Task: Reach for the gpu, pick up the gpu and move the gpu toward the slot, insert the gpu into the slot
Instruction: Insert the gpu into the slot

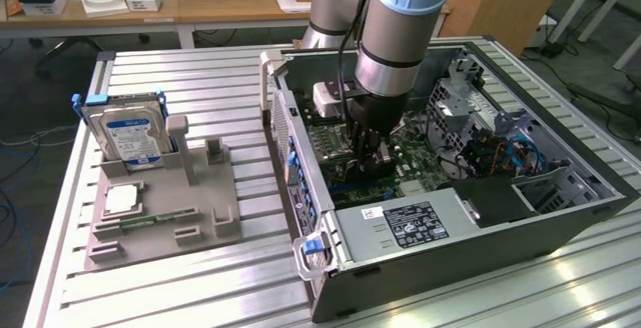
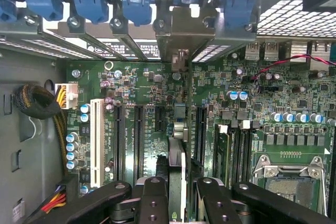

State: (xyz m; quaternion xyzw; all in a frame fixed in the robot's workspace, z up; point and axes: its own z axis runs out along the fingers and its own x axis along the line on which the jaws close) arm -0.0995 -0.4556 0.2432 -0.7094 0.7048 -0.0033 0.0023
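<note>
gpu held edge-on over the motherboard slots

the black two-fingered gripper sits nearest the wrist camera, its jaws narrowed on the thin dark gpu card, which stands on edge between the black finger links. the card runs away from the camera toward the pale metal bracket at the case's rear wall, lined up among the long black expansion slots of the green motherboard. a white slot lies beside them. past these, blue plastic clips line the rear.

in the exterior view the grey robot arm reaches down into the open black computer case, the gripper low over the board. at nine o'clock from the case, a grey holder tray carries a blue-labelled silver hard drive.
</note>
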